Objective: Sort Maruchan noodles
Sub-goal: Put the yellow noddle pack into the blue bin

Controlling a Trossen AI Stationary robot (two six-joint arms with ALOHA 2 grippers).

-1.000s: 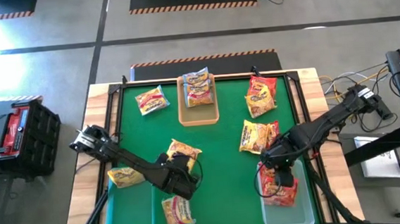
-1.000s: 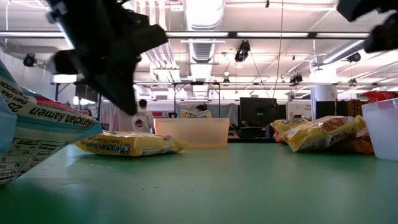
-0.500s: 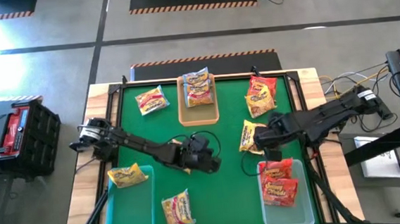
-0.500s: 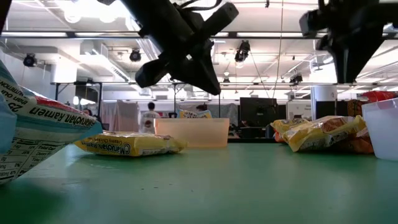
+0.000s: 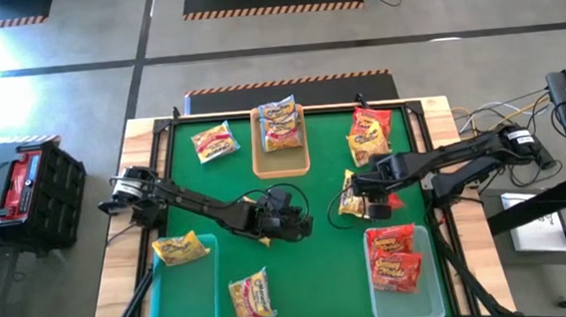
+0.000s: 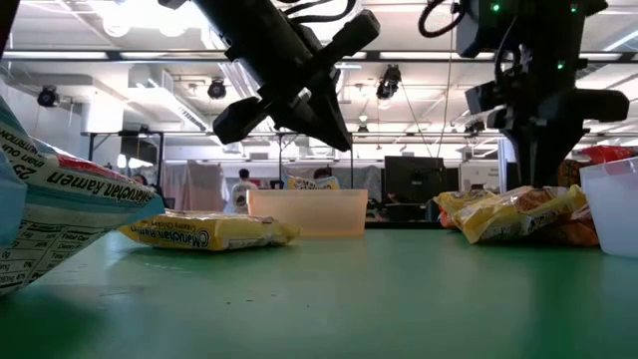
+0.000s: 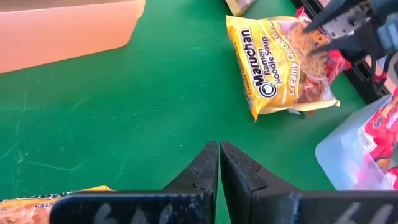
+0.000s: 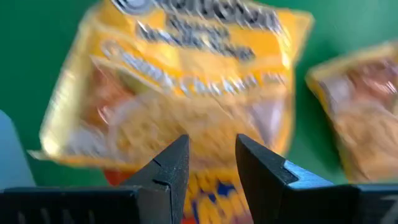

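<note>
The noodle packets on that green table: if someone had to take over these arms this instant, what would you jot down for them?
Left gripper: shut, empty, above mid-table.
Right gripper: open, over the yellow packet beside the clear bin.
Done: red packets in the clear bin; two packets in the tan tray; one yellow packet at the teal tray's far end.
Left: loose packets at far left, far right and near edge.

One camera looks straight down on my whole desk (image 5: 301, 267). Another sits at desk level, facing across it into the room. My wrist cameras look close past each claw; both see the yellow packet (image 7: 280, 62) beside the clear tray (image 5: 435, 303), also visible overhead.
</note>
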